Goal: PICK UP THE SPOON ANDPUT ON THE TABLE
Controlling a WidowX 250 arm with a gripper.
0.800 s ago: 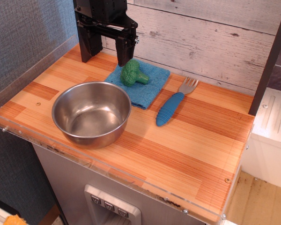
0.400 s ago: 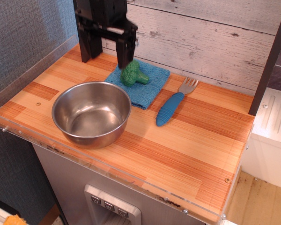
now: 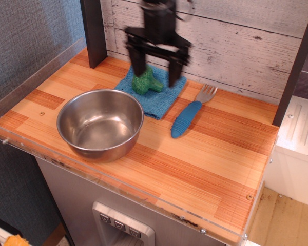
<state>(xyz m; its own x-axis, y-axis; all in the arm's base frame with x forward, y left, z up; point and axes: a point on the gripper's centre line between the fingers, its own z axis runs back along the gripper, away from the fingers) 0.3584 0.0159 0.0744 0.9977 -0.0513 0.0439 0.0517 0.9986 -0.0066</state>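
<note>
The fork (image 3: 188, 117) has a thick ribbed blue handle and a grey tined head. It lies on the wooden table (image 3: 195, 164), right of the blue cloth, head toward the back wall. My black gripper (image 3: 156, 78) hangs open and empty above the blue cloth, blurred by motion. Its fingers stand on either side of the green broccoli toy (image 3: 145, 80). The gripper is up and to the left of the fork, apart from it.
A steel bowl (image 3: 100, 123) stands at the front left. The blue cloth (image 3: 155, 92) lies at the back with the broccoli on it. A dark post (image 3: 94, 31) stands at the back left. A clear acrylic rim (image 3: 118, 185) edges the table. A plank wall is behind.
My gripper has moved right from the back left corner to above the blue cloth and broccoli. The fork, bowl and broccoli have not moved.
</note>
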